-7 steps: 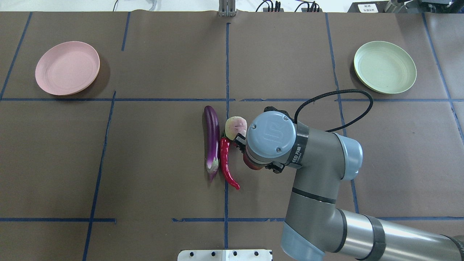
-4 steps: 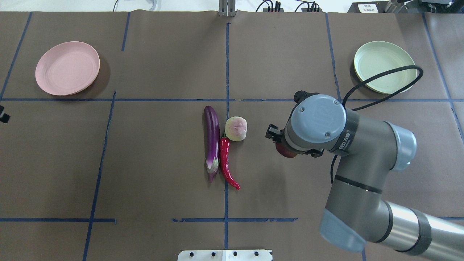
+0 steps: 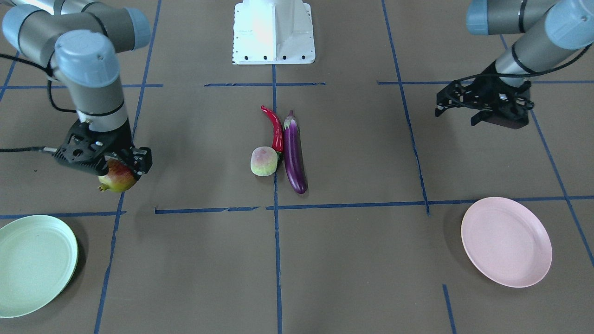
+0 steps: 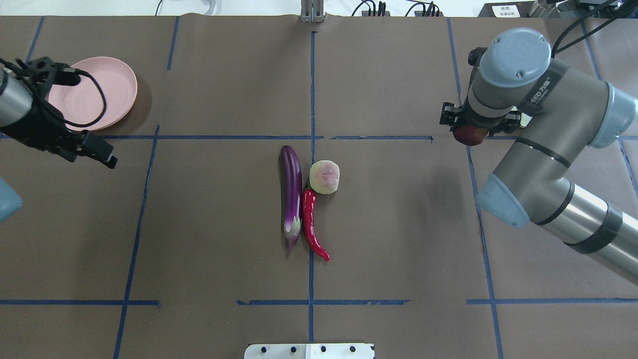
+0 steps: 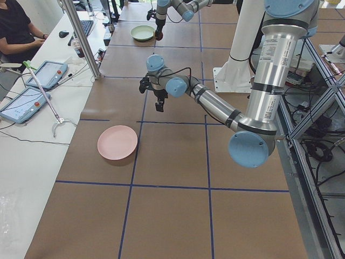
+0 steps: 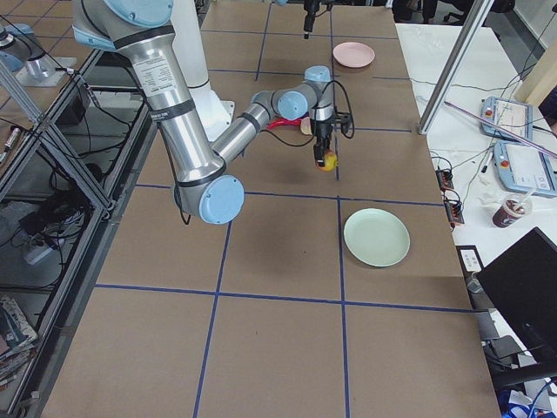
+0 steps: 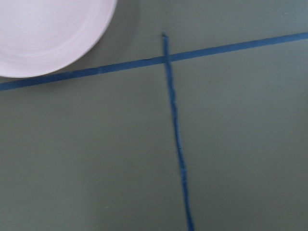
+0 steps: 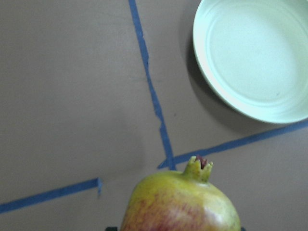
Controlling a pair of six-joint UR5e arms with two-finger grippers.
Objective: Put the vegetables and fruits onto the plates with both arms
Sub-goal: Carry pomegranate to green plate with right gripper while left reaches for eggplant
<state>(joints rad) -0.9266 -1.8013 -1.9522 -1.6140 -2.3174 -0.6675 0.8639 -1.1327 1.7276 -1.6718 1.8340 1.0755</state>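
My right gripper (image 3: pixel 118 172) is shut on the red-and-yellow pomegranate (image 3: pixel 116 180), held above the table short of the mint green plate (image 3: pixel 35 264). The right wrist view shows the pomegranate's crown (image 8: pixel 198 168) and the mint plate (image 8: pixel 255 57) ahead to the right. My left gripper (image 3: pixel 457 116) looks open and empty, and hovers near the pink plate (image 4: pixel 107 85). The purple eggplant (image 4: pixel 291 187), the red chili (image 4: pixel 311 224) and the peach (image 4: pixel 324 176) lie together at the table's middle.
Blue tape lines (image 4: pixel 214 137) cross the brown table cover. The white base block (image 3: pixel 273 30) stands at the robot's edge. In the overhead view my right arm (image 4: pixel 543 124) covers the mint plate. An operator (image 5: pixel 16 27) sits at a side desk with tablets.
My right arm carried the pomegranate from beside the peach to the right and farther away, toward the mint plate. My left arm came into view beside the pink plate.
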